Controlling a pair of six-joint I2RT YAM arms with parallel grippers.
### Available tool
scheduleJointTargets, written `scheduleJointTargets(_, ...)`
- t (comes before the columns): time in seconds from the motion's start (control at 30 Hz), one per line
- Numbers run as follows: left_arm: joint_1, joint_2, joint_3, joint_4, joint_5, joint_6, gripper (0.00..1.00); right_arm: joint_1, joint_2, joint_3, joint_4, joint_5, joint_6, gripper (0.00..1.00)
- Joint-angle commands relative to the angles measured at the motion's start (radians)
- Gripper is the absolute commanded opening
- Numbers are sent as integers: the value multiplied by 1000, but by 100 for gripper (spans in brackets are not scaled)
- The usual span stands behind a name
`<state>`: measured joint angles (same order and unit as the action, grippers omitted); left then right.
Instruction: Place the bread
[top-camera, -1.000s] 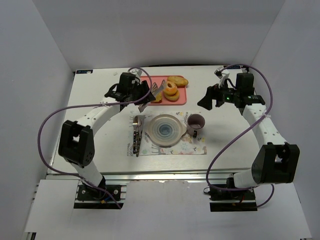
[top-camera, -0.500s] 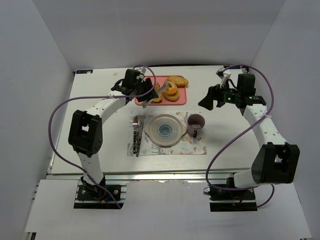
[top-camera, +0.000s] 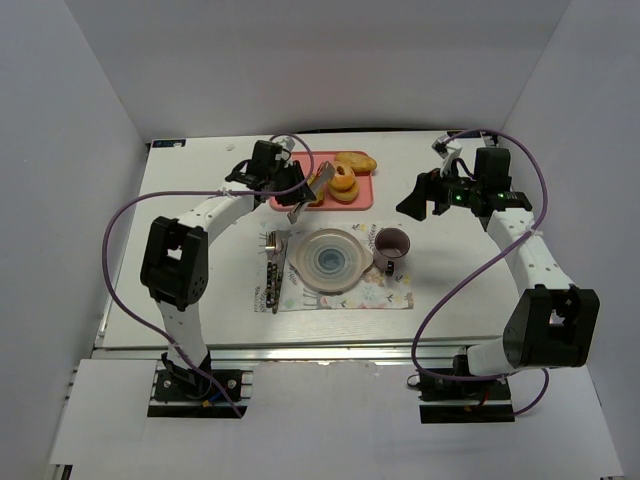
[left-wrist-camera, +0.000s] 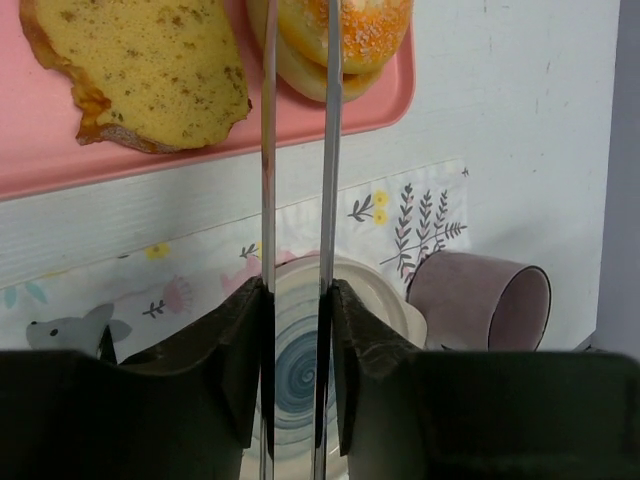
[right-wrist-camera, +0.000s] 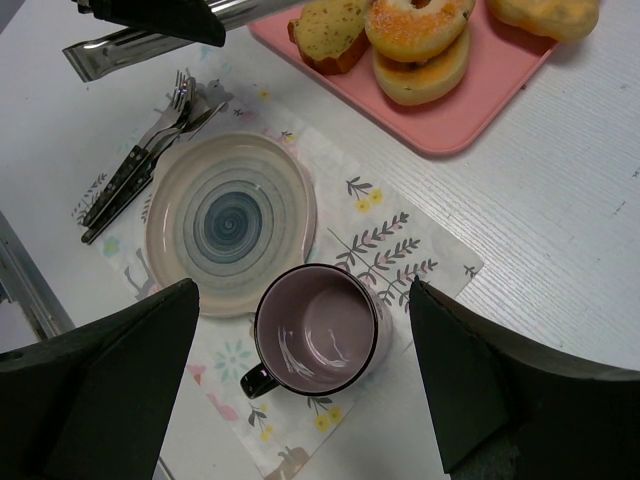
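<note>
The bread (top-camera: 343, 181) is an orange-brown ring lying on top of a paler ring on the pink tray (top-camera: 363, 196). It also shows in the left wrist view (left-wrist-camera: 365, 25) and the right wrist view (right-wrist-camera: 415, 25). My left gripper (top-camera: 296, 187) (left-wrist-camera: 297, 290) is shut on metal tongs (left-wrist-camera: 268, 150). The tongs' two blades reach out to the bread's left side, and their tips run out of the frame. My right gripper (top-camera: 420, 197) (right-wrist-camera: 300, 300) is wide open and empty, above the purple mug (right-wrist-camera: 318, 328).
A toast slice (left-wrist-camera: 140, 70) and an oval roll (top-camera: 357, 160) share the tray. A swirl-pattern plate (top-camera: 328, 260), the mug (top-camera: 391, 243) and cutlery (top-camera: 272, 270) sit on a floral placemat (top-camera: 385, 292) near the table's middle.
My left arm has swung right, carrying the tongs over the tray's left part toward the bread. The right arm has not moved.
</note>
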<state>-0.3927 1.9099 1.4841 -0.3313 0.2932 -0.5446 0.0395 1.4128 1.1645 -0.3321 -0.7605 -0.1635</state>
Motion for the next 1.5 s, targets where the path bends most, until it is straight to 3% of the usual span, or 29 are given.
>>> scheduleJointTargets(0.0,2,-25,33,60,44,-15,36,-6,-28,-3,38,-19,10,89)
scheduleJointTargets(0.23,5,-55,10,87,64,-37,35,-6,-29,-5,38,-25,12,90)
scheduleJointTargets(0.47,11,-90,-4,117,52,-66,21,-7,-31,-5,38,-30,13,89)
scheduleJointTargets(0.73,15,-141,-18,135,57,-80,19,-7,-35,-11,41,-33,19,89)
scheduleJointTargets(0.8,18,-141,-30,132,61,-77,24,-6,-35,-12,41,-34,18,89)
scheduleJointTargets(0.93,22,-123,-33,114,58,-71,45,-6,-34,-14,41,-36,18,89)
scheduleJointTargets(1.03,22,-80,2,65,63,-49,53,-6,-34,-14,41,-36,18,89)
scheduleJointTargets(1.47,23,17,65,6,104,-11,58,-7,-40,-32,45,-33,22,89)
